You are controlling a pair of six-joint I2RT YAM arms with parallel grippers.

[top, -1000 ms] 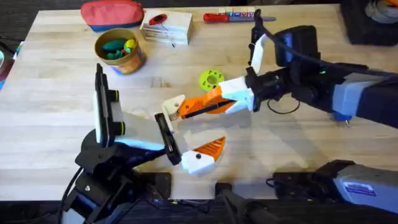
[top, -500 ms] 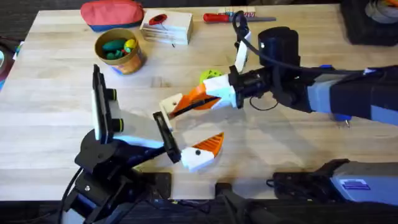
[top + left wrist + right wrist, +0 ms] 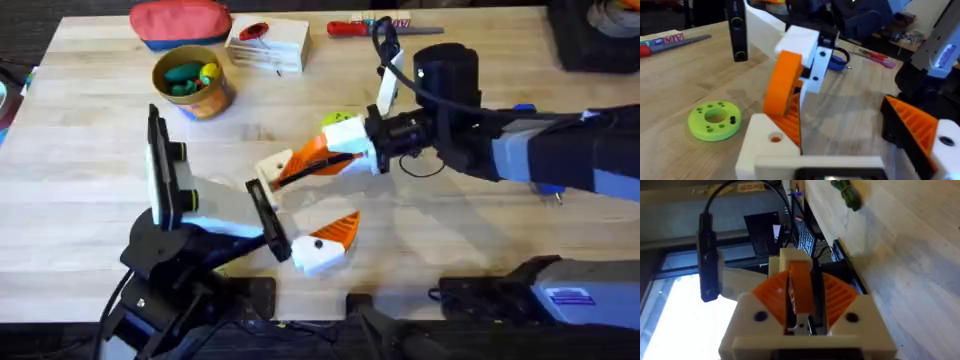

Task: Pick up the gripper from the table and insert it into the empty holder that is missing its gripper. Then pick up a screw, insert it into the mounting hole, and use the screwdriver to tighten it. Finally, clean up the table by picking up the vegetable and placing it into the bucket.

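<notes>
Wooden table, mid-frame: your two arms meet at the holder (image 3: 277, 165).

Your right gripper (image 3: 312, 162) is opening around the orange gripper (image 3: 782, 82), its long axis pointing lower left onto the holder; your left gripper (image 3: 300, 210) stands wide.

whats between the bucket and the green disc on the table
Bare wood. In the overhead view, the stretch of table from the bucket to the green disc holds nothing; the right gripper sits just past the disc.
</notes>
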